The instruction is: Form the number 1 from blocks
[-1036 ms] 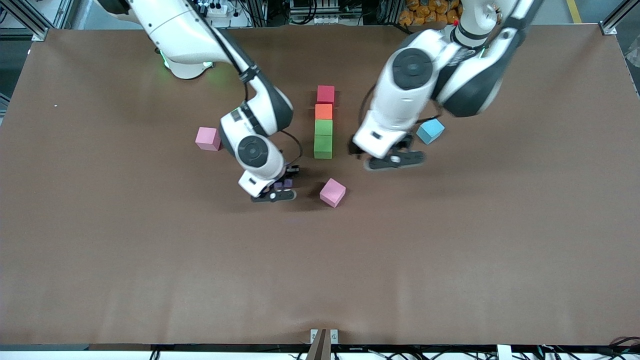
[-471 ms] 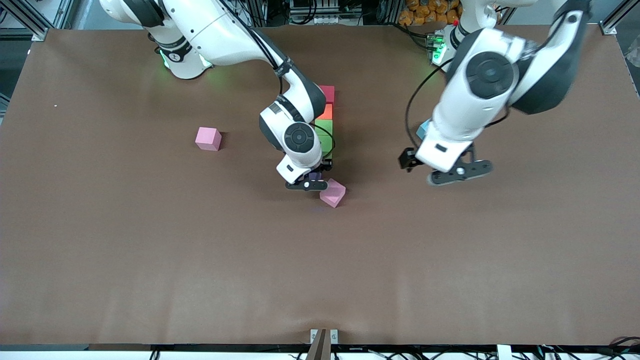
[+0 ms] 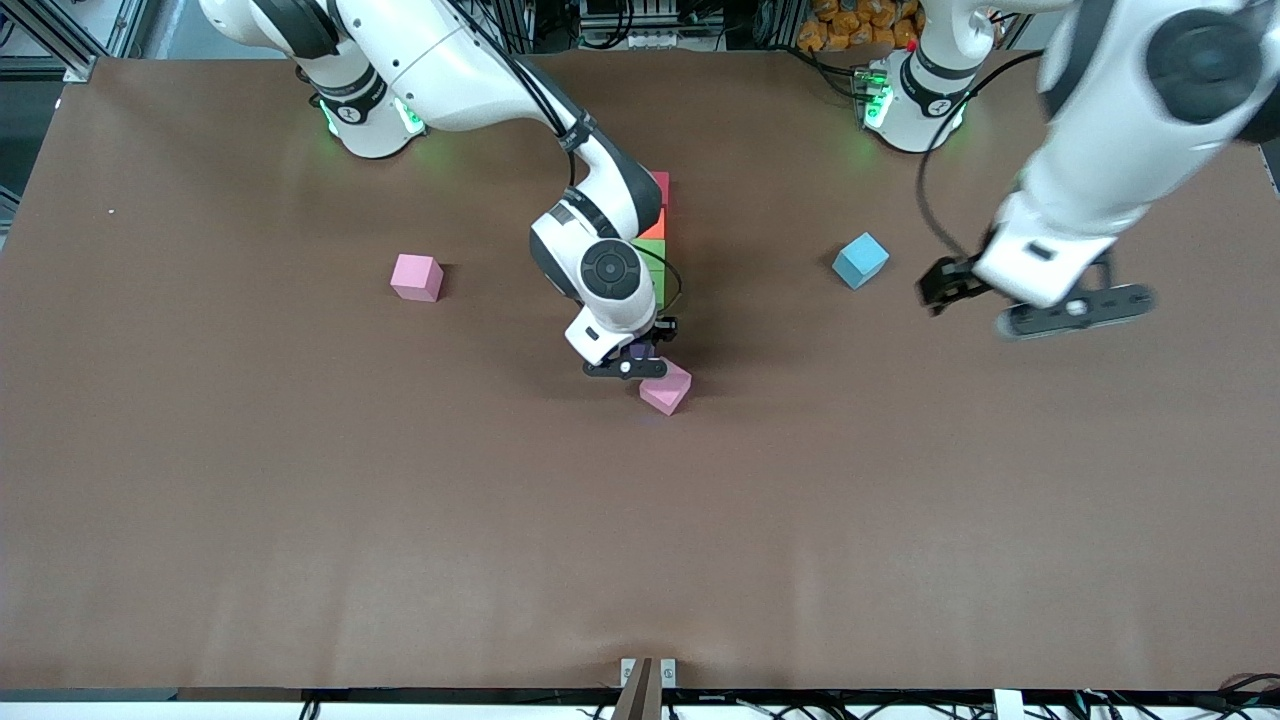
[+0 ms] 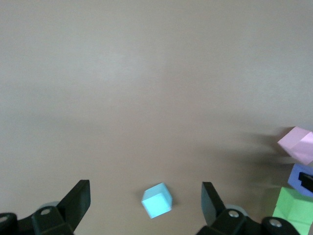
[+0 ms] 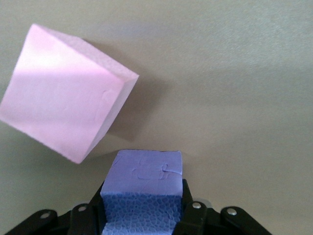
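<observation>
My right gripper (image 3: 633, 362) is shut on the purple block (image 5: 144, 186), low over the table just at the near end of the block column. That column runs red (image 3: 660, 187), orange (image 3: 655, 228), then green (image 3: 655, 275), partly hidden by the right arm. A pink block (image 3: 667, 387) lies turned at an angle right beside the purple block (image 3: 640, 350), and it fills much of the right wrist view as pink block (image 5: 66, 93). My left gripper (image 3: 1050, 305) hangs open and empty over bare table toward the left arm's end. The light blue block (image 4: 157, 200) shows far below between its fingers.
A second pink block (image 3: 416, 277) sits alone toward the right arm's end of the table. The light blue block (image 3: 860, 260) lies between the column and the left gripper. The brown table (image 3: 640, 540) stretches wide nearer the front camera.
The right gripper carried the purple block across to the column's near end, beside the pink block. The left arm swung away toward its own end, uncovering the light blue block.
</observation>
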{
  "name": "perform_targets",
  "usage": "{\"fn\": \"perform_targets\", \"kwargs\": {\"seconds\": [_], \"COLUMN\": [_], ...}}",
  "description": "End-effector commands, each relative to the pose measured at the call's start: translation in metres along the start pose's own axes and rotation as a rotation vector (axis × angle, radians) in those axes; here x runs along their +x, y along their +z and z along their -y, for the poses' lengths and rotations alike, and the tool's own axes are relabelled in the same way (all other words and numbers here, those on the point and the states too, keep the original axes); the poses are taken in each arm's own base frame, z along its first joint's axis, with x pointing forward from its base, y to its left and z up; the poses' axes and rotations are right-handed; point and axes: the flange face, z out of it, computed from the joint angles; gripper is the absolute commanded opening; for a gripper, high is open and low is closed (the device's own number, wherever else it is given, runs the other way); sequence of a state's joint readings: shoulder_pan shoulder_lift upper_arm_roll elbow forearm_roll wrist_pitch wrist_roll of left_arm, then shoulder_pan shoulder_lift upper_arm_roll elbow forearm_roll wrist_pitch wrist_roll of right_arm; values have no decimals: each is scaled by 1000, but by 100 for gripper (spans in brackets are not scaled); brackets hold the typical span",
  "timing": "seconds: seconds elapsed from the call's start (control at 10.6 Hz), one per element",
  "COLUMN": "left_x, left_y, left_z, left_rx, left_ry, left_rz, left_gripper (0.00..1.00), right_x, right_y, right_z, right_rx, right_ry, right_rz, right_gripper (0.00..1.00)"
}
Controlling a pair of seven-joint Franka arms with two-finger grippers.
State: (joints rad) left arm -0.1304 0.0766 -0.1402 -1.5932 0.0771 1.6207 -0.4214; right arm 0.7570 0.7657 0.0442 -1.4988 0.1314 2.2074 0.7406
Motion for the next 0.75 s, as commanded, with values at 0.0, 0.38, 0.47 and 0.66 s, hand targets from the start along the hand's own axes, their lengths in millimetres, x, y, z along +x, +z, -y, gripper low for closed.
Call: {"fn": "perform_targets", "kwargs": {"seconds": [0.0,0.38,0.47,0.66], "left_x": [7,9,12,12], "left_y": [-21,-35,-35,-36], "left_z": [41,104,113,115], "left_rx": [-35,-47,-62,-56], "left_ry": [-26,-3,4,2], "left_rz": [29,27,29,26], "left_gripper": [100,100,100,100], "right_x": [-9,-15,-14,-6], "right_y": [20,19,14,-7], "right_z": [17,22,22,17], "right_rx": [12,6,9,25], "right_ry": [18,0,-1,15], "right_rz": [8,0,-6,-22], "right_gripper": [0,100,100,100]}}
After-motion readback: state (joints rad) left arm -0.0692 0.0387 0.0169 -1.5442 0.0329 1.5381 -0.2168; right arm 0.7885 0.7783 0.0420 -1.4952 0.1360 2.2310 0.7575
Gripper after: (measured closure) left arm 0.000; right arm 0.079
